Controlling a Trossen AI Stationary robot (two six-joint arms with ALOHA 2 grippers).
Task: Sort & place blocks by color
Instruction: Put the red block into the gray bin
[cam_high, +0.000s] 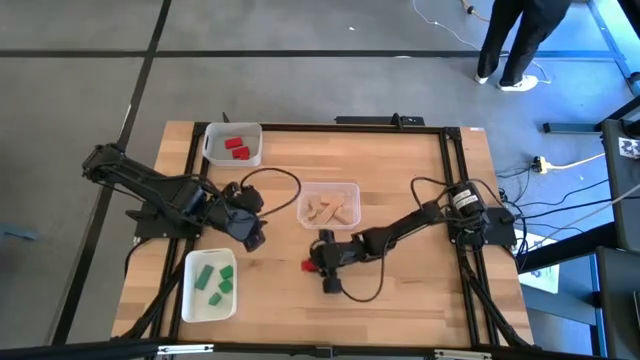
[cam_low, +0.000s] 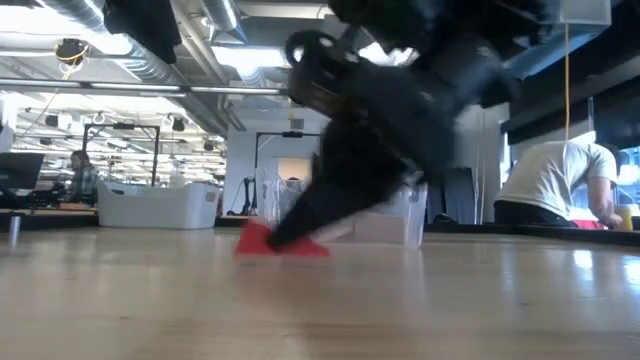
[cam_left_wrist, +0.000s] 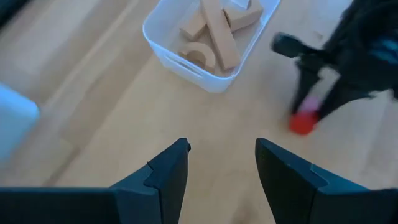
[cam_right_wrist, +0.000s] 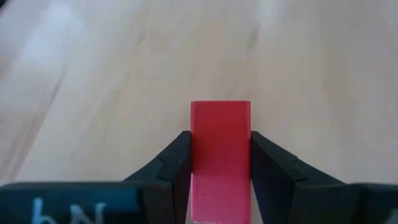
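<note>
A red block (cam_right_wrist: 220, 149) sits between the fingers of my right gripper (cam_right_wrist: 220, 168), near the table's middle (cam_high: 308, 265); it also shows in the low view (cam_low: 258, 240). My left gripper (cam_left_wrist: 221, 168) is open and hovers over bare wood left of the clear tray (cam_high: 252, 235). Plain wooden blocks (cam_high: 332, 209) lie in that clear tray. Two red blocks (cam_high: 236, 147) lie in the white tray at the far left. Green blocks (cam_high: 214, 280) lie in the white tray at the near left. My right gripper pinches the red block by its two long side faces (cam_right_wrist: 194, 155), one finger on each. The fingers (cam_low: 300, 215) slant down from the table's right side and lie along the block, whose front end reaches past the fingertips. Its lower edge (cam_low: 300, 252) is just clear of the table top.
The clear tray (cam_high: 352, 190) stands just beyond the right gripper. The white tray of red blocks (cam_high: 212, 150) is at the far left, the tray of green blocks (cam_high: 192, 300) at the near left. Cables loop across the table. A person stands beyond the far edge.
</note>
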